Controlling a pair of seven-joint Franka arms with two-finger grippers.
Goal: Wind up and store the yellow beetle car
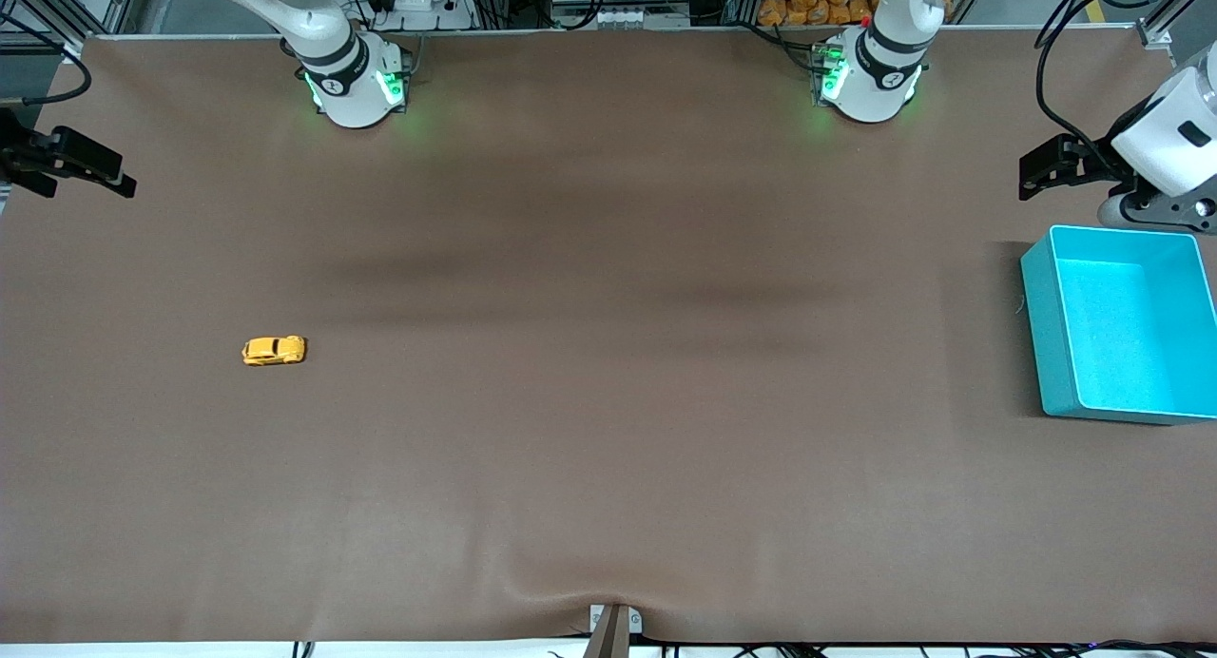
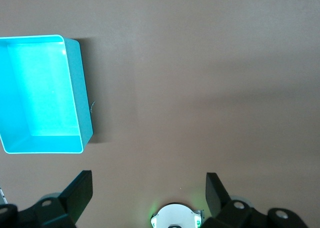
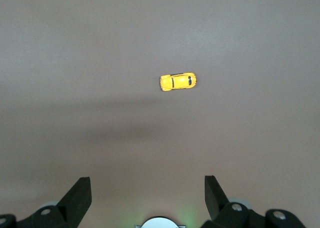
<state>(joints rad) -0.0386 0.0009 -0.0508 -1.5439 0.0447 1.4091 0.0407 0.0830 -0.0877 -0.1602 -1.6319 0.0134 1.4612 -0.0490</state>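
Turquoise box (image 1: 1046,344) — bare inside, yellow beetle car (image 1: 274,351) apart

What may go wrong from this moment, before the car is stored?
1. The yellow beetle car is tiny and on wheels; the open right gripper might nudge it away.
2. The turquoise box sits at the left arm's end, so a long carry or handover to the open left gripper might drop it.

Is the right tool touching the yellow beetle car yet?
Apart. The right wrist view shows the open right tool high above bare table, well clear of the yellow beetle car.
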